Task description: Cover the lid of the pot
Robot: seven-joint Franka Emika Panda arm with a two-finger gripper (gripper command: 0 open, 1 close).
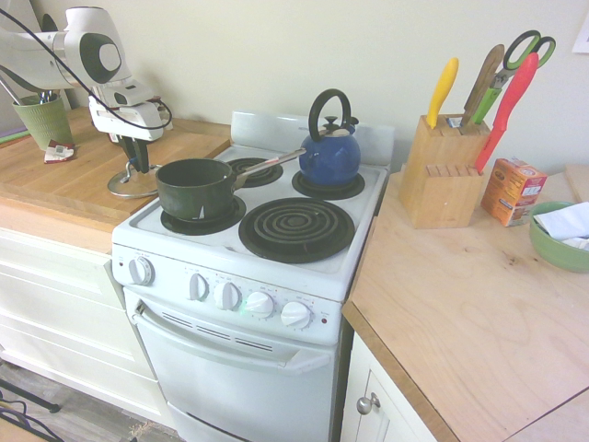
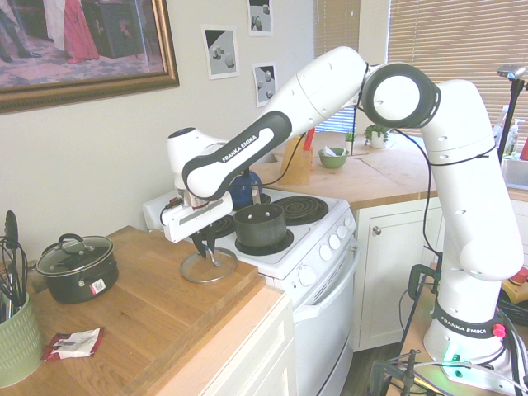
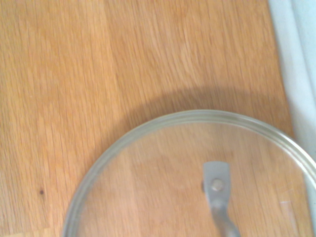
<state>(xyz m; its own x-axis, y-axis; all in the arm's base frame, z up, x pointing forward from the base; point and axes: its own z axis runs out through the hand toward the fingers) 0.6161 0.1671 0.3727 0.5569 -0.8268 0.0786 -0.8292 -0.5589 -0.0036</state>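
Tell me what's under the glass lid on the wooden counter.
Through the clear glass lid, only the bare wooden counter shows, its grain continuing unbroken beneath. The metal handle hides a small strip of wood, and part of the lid runs out of the wrist view.
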